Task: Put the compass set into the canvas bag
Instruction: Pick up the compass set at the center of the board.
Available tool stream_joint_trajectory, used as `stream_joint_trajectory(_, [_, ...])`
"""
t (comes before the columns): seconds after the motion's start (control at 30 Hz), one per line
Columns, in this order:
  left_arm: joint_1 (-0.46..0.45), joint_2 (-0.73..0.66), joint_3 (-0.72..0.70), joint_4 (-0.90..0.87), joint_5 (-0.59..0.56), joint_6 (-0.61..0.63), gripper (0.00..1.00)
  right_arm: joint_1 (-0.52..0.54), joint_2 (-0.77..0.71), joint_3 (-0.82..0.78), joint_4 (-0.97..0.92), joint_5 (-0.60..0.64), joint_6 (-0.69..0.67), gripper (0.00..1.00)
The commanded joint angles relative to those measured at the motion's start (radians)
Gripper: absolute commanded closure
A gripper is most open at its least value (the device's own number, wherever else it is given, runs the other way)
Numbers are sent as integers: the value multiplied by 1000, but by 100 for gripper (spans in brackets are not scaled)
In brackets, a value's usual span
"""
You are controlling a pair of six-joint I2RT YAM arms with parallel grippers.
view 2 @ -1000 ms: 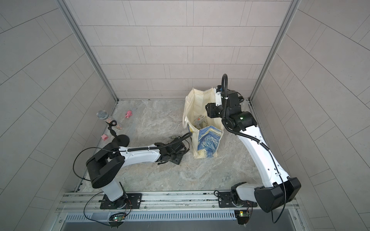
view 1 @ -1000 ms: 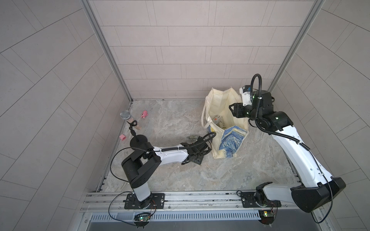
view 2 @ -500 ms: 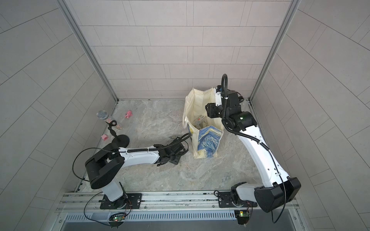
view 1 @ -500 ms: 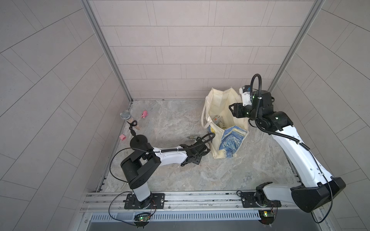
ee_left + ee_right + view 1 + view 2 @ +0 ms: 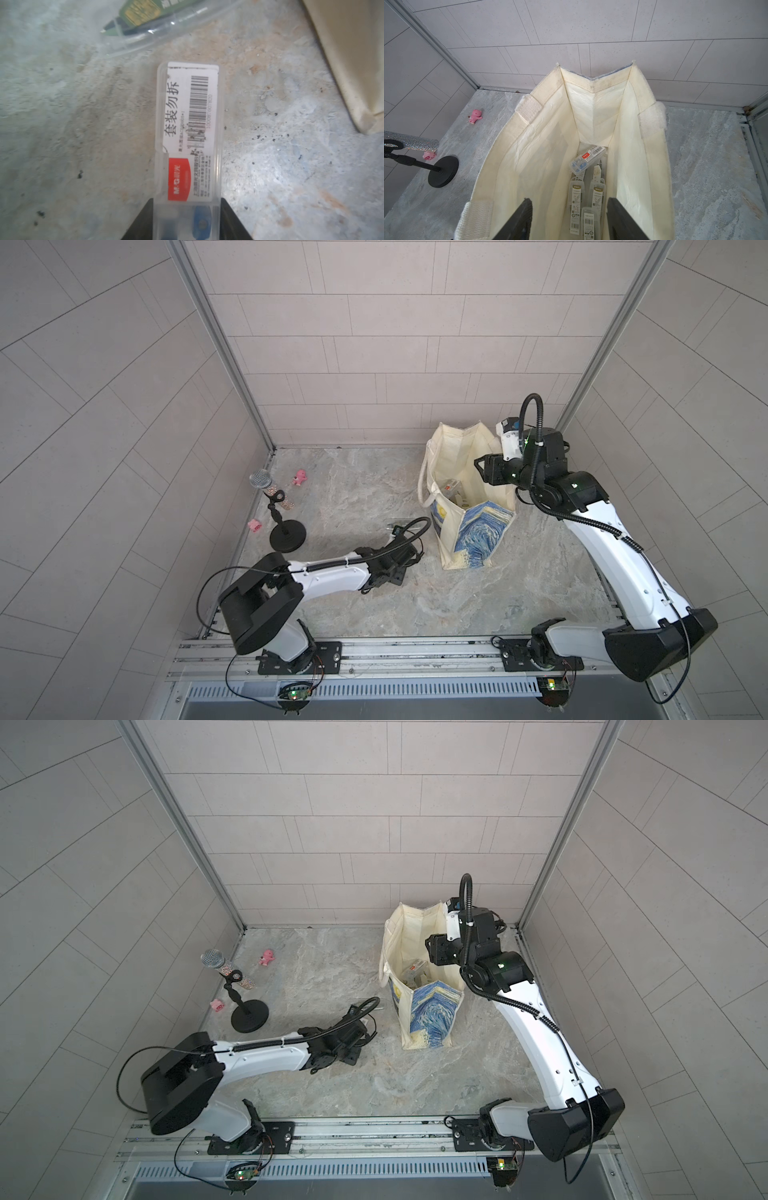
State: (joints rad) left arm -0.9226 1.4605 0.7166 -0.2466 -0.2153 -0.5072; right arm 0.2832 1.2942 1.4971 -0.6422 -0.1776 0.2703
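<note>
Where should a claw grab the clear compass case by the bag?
Grip the case across its narrow width at the blue-parts end, where the left claw clamps it. It is long with straight parallel sides and seems to lie flat, so come in low along its length.

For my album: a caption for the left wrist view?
Left fingers clamp a clear compass set near the canvas bag.
</note>
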Motion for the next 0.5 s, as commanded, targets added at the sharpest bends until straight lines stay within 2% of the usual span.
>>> stream_joint_trajectory(0.0, [5,-105,-52,56,-87,-14,59,4,-7,-8,33,-25,12,41])
stream_joint_trajectory(0.3, [7,-390,-124,108,-208,49,59,65,22,10,59,-89,17,39])
stream_joint_trajectory(0.47, [21,-539,-94,129,-198,128,57,131,53,34,77,-128,21,36])
